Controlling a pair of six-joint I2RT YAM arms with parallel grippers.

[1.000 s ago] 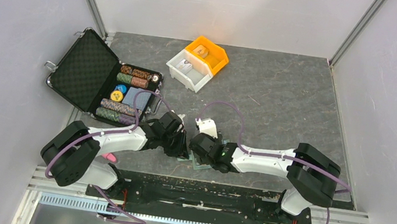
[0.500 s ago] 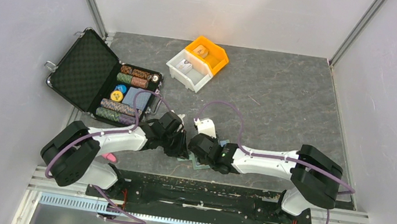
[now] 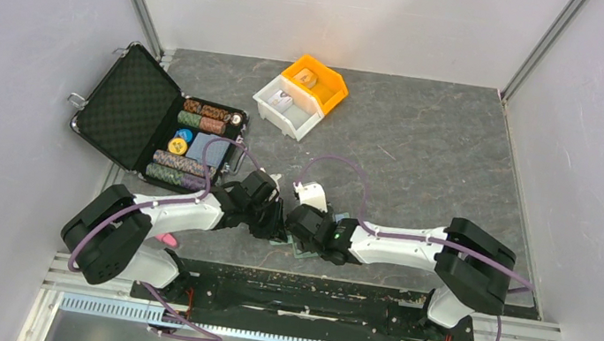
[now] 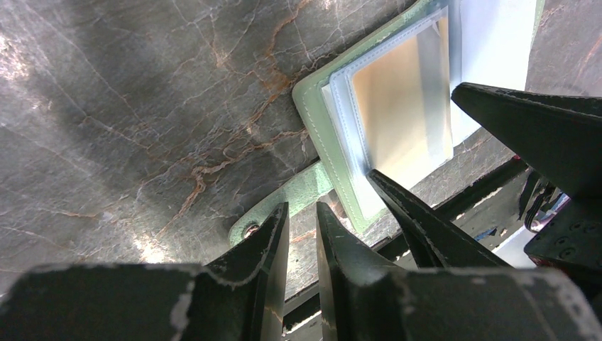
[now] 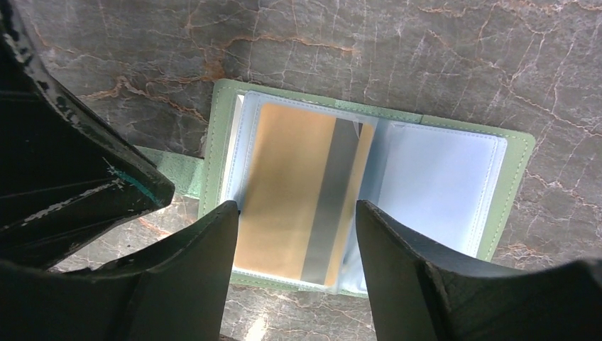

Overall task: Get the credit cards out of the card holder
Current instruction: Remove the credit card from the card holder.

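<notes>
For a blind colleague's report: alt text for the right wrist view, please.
A sage-green card holder lies open on the marbled table, an orange-tan card with a grey stripe in its left clear pocket. The right gripper has its jaws open, straddling that card's near end.

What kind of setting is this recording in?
Probably a robot test cell: plain white walls box in a dark table, the left arm and right arm stand on a rail at its edge, and props such as a poker chip case and bins lie out.
</notes>
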